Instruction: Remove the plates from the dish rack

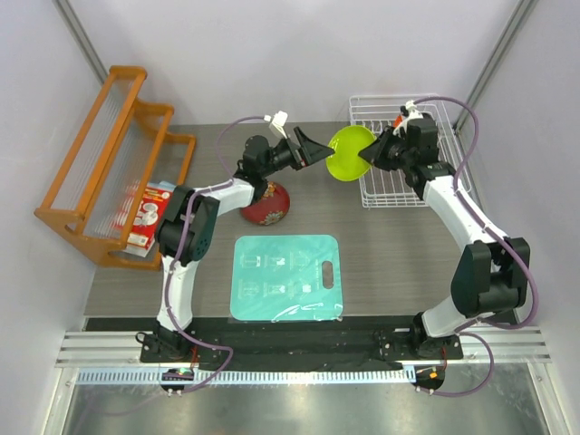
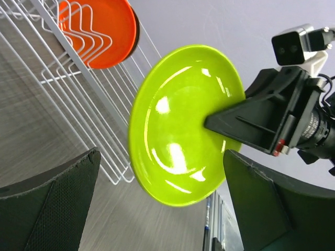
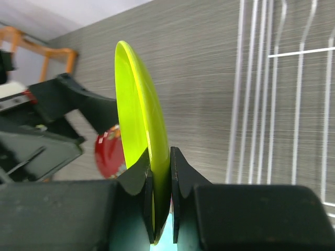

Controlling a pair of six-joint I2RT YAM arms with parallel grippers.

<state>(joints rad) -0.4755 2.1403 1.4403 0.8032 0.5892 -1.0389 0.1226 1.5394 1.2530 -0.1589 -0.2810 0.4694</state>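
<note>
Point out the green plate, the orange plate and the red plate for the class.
green plate [image 2: 172, 141]: left wrist view, middle of its shiny face.
orange plate [image 2: 119, 23]: left wrist view, bare right part of its face.
red plate [image 1: 265, 208]: top view, middle of its patterned surface.

Plates in view: 3 – lime green plate [image 1: 348, 152], dark red plate [image 1: 265, 206], orange plate [image 2: 100, 30]. Dish rack [image 1: 391, 188]: 1. Wooden rack [image 1: 101, 172]: 1. Teal mat [image 1: 285, 276]: 1. Grippers: 2 – left gripper [image 1: 319, 149], right gripper [image 3: 161, 159]

Grey table [image 1: 390, 245] bearing red plate [image 1: 265, 205], teal mat [image 1: 285, 276], white rack [image 1: 391, 188], wooden rack [image 1: 109, 163].
</note>
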